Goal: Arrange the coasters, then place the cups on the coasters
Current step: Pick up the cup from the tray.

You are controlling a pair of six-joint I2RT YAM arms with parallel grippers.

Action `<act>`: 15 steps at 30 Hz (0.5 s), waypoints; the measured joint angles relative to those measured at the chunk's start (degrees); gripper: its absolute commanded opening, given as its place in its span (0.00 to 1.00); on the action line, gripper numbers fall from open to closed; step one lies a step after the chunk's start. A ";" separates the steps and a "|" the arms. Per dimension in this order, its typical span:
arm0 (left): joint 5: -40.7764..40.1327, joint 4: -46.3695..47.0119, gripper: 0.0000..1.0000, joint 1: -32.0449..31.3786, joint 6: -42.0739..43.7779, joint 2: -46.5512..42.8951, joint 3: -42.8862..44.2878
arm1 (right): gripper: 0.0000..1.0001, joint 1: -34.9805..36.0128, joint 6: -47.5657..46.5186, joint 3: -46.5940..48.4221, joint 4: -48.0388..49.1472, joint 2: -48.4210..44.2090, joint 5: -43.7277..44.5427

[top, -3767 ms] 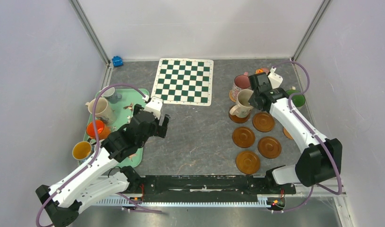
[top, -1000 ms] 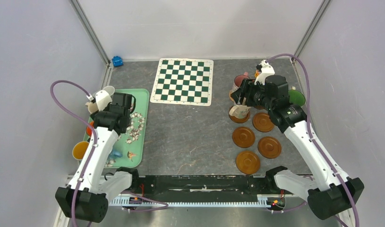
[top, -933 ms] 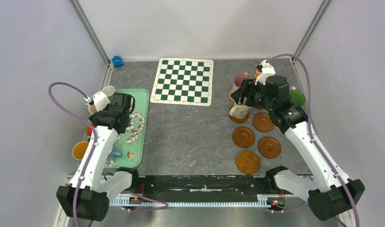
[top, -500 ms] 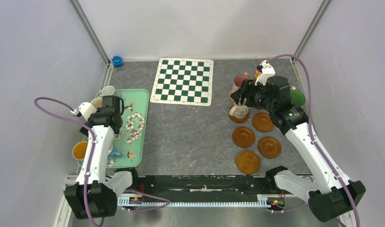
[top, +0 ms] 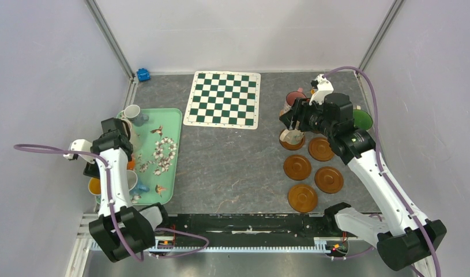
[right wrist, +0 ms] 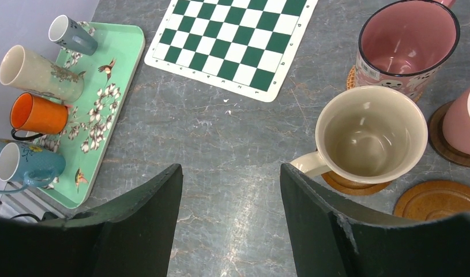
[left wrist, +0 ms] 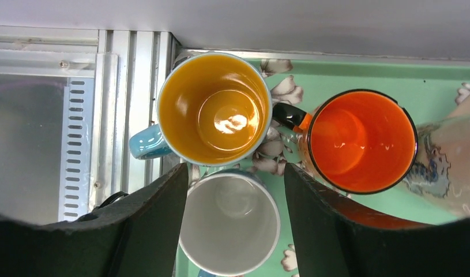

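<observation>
1. Nearest, on the right of the bench [top: 238, 167], four bare dark brown coasters [top: 303, 197] lie apart in a loose cluster
2. On the left, the left gripper [left wrist: 235, 173] hangs over the near left part of the mint-green tray [top: 173, 118], jaws wide, straddling a white-lined blue cup [left wrist: 229, 222]; whether they touch it cannot be told
3. Just beside that cup stand a yellow-lined cup [left wrist: 214, 107] with a blue handle and an orange cup [left wrist: 362, 141], with a cream patterned mug [left wrist: 451, 156] next along
4. The right gripper [right wrist: 230, 170] is spread wide and empty above the bench, close by a cream mug [right wrist: 368, 135] standing on a brown coaster [right wrist: 350, 183]
5. Beyond, a pink cup [right wrist: 406, 43] sits on a woven coaster [right wrist: 352, 78]; a green-lined cup [top: 363, 119] is further right
6. Farthest lie the green-and-white chequered mat [top: 224, 99] and a small blue toy [top: 143, 74]
</observation>
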 measured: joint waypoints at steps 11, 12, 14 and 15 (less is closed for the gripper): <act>0.50 4.52 0.57 5.42 0.76 5.07 0.63 | 0.66 0.00 -0.83 0.35 -1.55 -0.02 0.02; 0.70 4.79 0.56 5.75 0.87 5.60 0.68 | 0.66 0.00 -1.03 0.57 -1.90 -0.02 0.02; 1.84 5.53 0.54 6.43 0.92 6.80 0.68 | 0.66 0.00 -1.29 0.94 -2.34 -0.02 0.02; 2.29 5.79 0.52 6.64 0.92 7.28 0.68 | 0.66 0.00 -1.46 1.11 -2.45 -0.02 0.04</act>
